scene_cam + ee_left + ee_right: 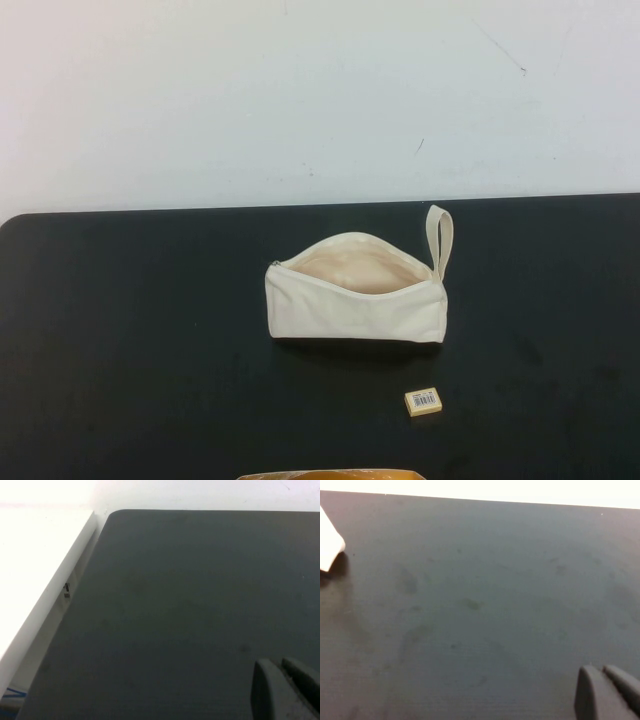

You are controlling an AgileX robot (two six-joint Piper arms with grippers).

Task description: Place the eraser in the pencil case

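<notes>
The cream-white pencil case lies in the middle of the black table in the high view, unzipped, its beige lining showing and its loop strap at the right end. One corner of it shows in the right wrist view. The tan-yellow eraser with a barcode label lies on the table in front of the case's right end. Neither arm shows in the high view. My left gripper is shut and empty over bare table near its left edge. My right gripper is shut and empty over bare table, right of the case.
A white wall stands behind the table. A white ledge runs beside the table's left edge in the left wrist view. A yellow-orange object shows at the front edge of the high view.
</notes>
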